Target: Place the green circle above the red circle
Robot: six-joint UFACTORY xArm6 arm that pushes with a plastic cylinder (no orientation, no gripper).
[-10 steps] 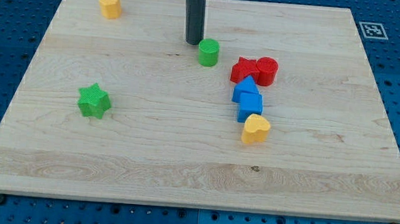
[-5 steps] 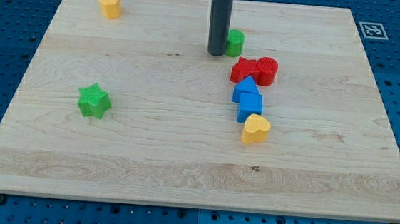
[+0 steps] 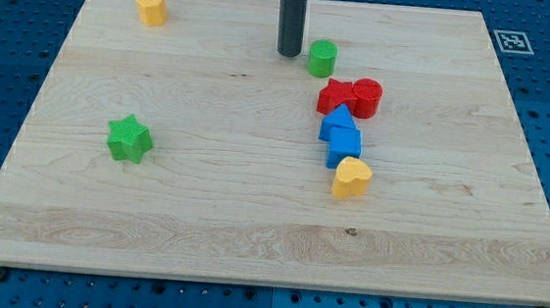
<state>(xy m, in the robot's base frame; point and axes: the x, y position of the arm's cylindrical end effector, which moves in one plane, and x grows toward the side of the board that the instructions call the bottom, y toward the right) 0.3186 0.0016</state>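
Observation:
The green circle [image 3: 322, 57] stands on the wooden board, up and to the left of the red circle [image 3: 366, 97]. The red circle touches a red star [image 3: 337, 96] on its left. My tip [image 3: 289, 54] rests on the board just left of the green circle, with a small gap between them. The dark rod rises out of the view's top.
Two blue blocks [image 3: 340, 135] and a yellow heart [image 3: 351, 178] form a line below the red star. A green star [image 3: 129, 139] lies at the view's left. A yellow block [image 3: 151, 7] sits at the top left. A marker tag [image 3: 512, 41] is off the board's top right corner.
The green circle was pushed up and to the right, from below-right of the rod toward the red blocks. My tip followed it right, then drew back slightly left and up.

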